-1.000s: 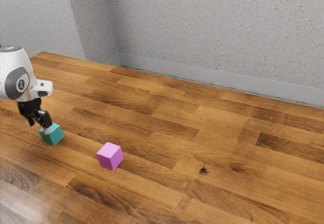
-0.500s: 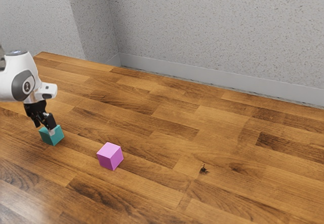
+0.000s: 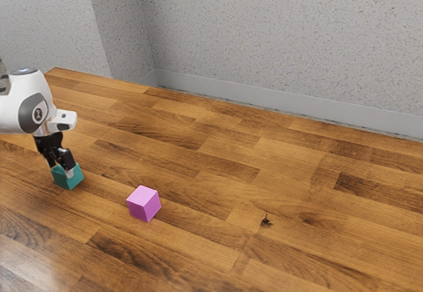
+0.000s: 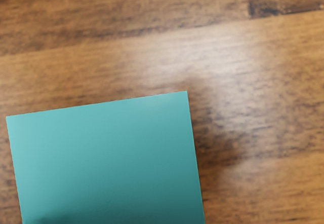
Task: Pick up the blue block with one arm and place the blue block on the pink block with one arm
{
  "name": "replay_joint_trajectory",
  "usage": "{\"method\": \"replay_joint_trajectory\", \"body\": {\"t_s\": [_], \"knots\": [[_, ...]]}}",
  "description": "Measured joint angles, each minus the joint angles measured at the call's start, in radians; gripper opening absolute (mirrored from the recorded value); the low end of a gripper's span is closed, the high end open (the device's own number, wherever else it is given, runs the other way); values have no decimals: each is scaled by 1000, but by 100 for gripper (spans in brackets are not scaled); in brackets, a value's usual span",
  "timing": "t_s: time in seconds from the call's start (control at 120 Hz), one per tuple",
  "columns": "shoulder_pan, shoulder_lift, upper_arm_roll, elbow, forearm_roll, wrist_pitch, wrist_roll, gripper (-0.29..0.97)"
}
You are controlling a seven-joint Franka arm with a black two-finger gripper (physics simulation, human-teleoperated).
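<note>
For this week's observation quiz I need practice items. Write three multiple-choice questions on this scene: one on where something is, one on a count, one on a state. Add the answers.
1. The claw is: A at the blue block; B at the pink block; C high above both blocks.
2. Blocks on the wooden table: A one; B two; C four.
3. The pink block's top is: A bare; B under the blue block; C under the claw.

Answers:
1 A, the claw sits right at the blue block's top, at the exterior view's left.
2 B, one blue and one pink.
3 A, nothing lies on it and the blue block stands apart.
</note>
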Motion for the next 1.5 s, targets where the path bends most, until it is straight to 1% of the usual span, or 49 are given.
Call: {"method": "replay_joint_trajectory", "body": {"t_s": [0.325,0.833,1.5], "knots": [[-1,37,0,40,0,-4,4,68],[2,48,1,42,-4,-4,-8,68],[5,101,3,77,-3,-4,-24,68]]}}
